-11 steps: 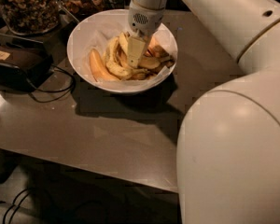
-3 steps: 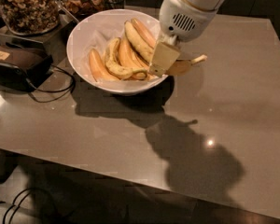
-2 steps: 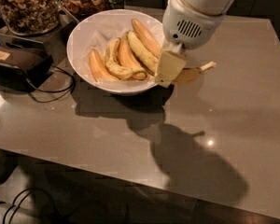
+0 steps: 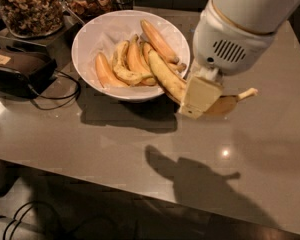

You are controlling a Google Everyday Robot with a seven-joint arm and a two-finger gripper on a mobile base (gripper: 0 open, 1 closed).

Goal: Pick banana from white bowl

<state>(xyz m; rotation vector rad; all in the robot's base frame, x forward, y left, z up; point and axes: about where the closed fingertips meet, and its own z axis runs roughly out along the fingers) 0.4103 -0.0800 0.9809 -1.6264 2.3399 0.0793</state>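
Gripper (image 4: 202, 104): located over the table (image 4: 140, 149), just beside the right rim of the white bowl (image 4: 85, 39); one cream finger (image 4: 199, 95) is seen in front, and the fingers are closed around the banana (image 4: 167, 74).

Banana: long, pale yellow; held in the gripper and raised off the table; its left part is seen over the bowl's right side, while its brown end and stem project to the right of the finger.

White bowl: placed at the back of the table; several other bananas (image 4: 125, 66) are contained in it, some orange-toned, one brown-spotted.

Glass jar (image 4: 27, 6): filled with nuts; set behind the bowl at upper left.

Black device (image 4: 20, 66): laid left of the bowl, with cables (image 4: 55, 96) trailing beside it.

Shadow (image 4: 190, 176): cast on the table below the gripper.
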